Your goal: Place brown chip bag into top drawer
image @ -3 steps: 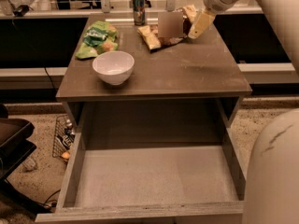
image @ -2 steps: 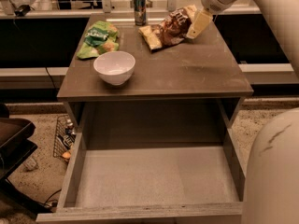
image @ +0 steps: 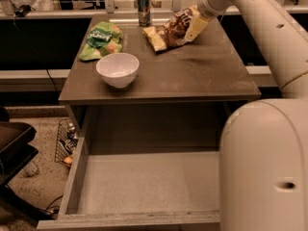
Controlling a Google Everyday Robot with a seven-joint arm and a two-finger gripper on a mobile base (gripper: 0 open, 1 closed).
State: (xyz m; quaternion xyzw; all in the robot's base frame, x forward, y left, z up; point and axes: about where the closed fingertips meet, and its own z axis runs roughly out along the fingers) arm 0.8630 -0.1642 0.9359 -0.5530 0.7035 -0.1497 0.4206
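Nothing legible
Lettering on the brown chip bag (image: 174,27), the green chip bag (image: 101,40) and the can (image: 143,7) cannot be made out; the hand (image: 193,28) is at the brown chip bag.

The dark worktop (image: 202,73) carries a white bowl (image: 118,69) near its front left. Behind the bowl, slightly to the left, lies a green chip bag (image: 101,40). Farther back from the bowl a can (image: 143,7) stands upright at the rear edge. Back and right of the bowl rests the brown chip bag (image: 168,30), with the claw (image: 193,27) at its right end.
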